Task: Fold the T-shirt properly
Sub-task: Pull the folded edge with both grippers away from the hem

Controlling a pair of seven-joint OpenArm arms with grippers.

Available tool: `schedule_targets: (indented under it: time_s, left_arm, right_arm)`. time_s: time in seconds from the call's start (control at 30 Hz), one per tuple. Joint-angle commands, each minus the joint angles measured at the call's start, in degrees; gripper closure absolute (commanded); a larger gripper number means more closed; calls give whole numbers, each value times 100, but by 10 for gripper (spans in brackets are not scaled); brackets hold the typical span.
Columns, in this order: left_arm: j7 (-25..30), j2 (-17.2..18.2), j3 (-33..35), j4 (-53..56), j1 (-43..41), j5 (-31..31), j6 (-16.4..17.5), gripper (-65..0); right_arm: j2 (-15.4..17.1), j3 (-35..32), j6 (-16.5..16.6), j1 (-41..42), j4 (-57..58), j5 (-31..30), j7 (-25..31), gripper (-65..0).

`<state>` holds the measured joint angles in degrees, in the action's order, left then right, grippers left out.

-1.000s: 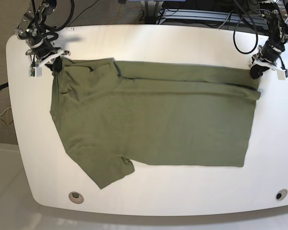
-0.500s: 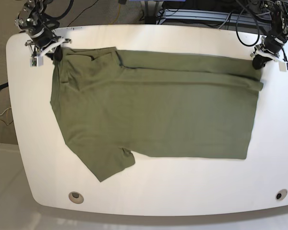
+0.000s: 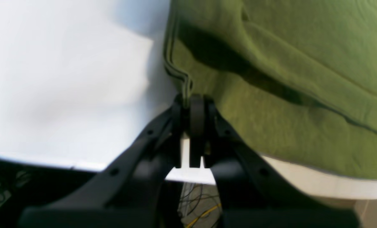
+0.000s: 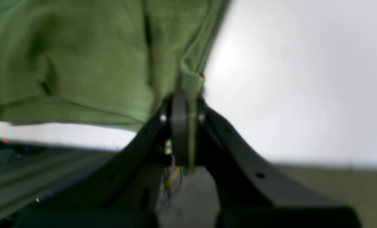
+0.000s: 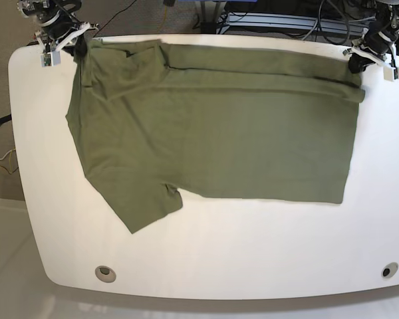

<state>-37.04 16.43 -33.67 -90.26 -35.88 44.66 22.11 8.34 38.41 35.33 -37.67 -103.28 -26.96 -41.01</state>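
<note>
Olive T-shirt (image 5: 213, 126) between both pincers

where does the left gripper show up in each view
Base: left gripper at top right, shut on the T-shirt corner.
Left wrist: at centre, pinching the hem.
Right wrist: not in it.
Shared landmark: white table edge.

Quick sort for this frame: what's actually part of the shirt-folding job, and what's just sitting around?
In the job:
- T-shirt, spread on the white table
- left tool, shut on a far corner of the shirt
- right tool, shut on the other far corner

Just there:
- cables behind the table
- two round fittings near the table's front edge
</note>
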Motion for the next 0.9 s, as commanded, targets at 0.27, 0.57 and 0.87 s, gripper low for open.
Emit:
schedule_targets:
  time_s: [0.27, 0.57, 0.87]
  left_arm:
    - [-27, 46, -55, 27, -125, -44, 68, 0]
    - [-141, 59, -45, 135, -57, -18, 87, 0]
    - [-44, 59, -42, 100, -98, -37, 69, 0]
  right_arm:
    - [100, 52, -24, -111, 185, -128, 222, 0]
    - [60, 76, 6, 59, 448, 195, 305, 0]
    - [107, 47, 21, 70, 379, 108, 332, 0]
